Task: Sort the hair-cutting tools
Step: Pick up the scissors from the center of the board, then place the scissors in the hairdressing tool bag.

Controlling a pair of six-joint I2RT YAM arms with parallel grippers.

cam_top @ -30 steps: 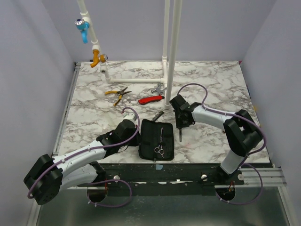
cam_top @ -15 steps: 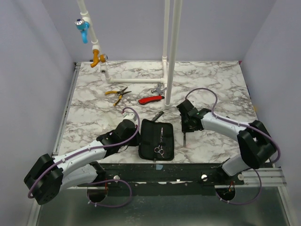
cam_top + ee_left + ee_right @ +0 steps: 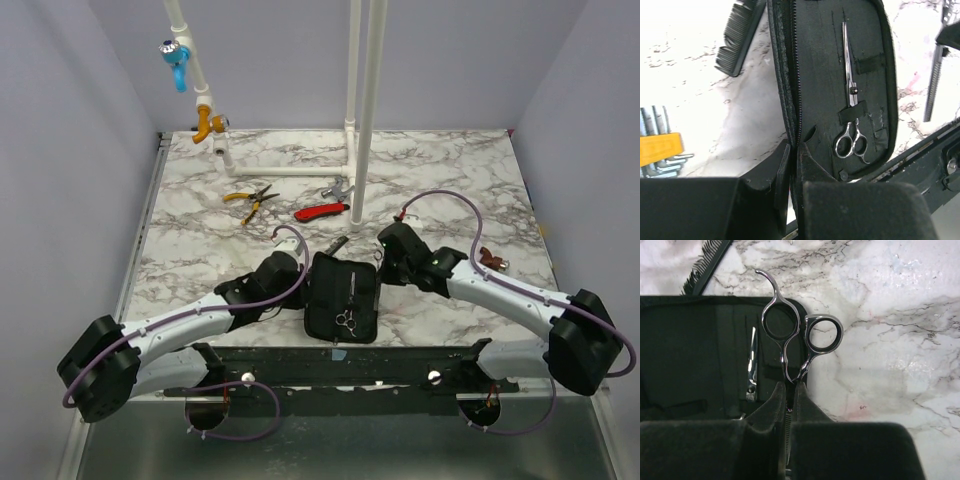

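White marble surface (image 3: pixel 200 250), grey walls, white pipes at the back. An open black zip case (image 3: pixel 322 295) lies at the near edge, between the two arms.

Left arm: stretched low from the near-left corner, forearm almost flat, wrist at the case's left side. Left hand (image 3: pixel 794 155) is pinched narrow on the case's zip edge about midway along the left side.

Right arm: long and low from the near-right, wrist over the case's far-right corner. Right hand (image 3: pixel 788 390) is clamped tight on the toothed scissors (image 3: pixel 785 357) at the shanks. The rings stick out past the fingertips, one over the case lining, the other over bare marble just right of the case. The toothed blade runs back under the hand; can't tell if it touches anything.

Plain scissors (image 3: pixel 851 90) are strapped inside the case, rings at the near end. Black comb (image 3: pixel 737 42) lies on the marble just beyond the case's far-left corner. Yellow pliers (image 3: pixel 250 200) and red-handled tool (image 3: pixel 322 211) are well behind the case.
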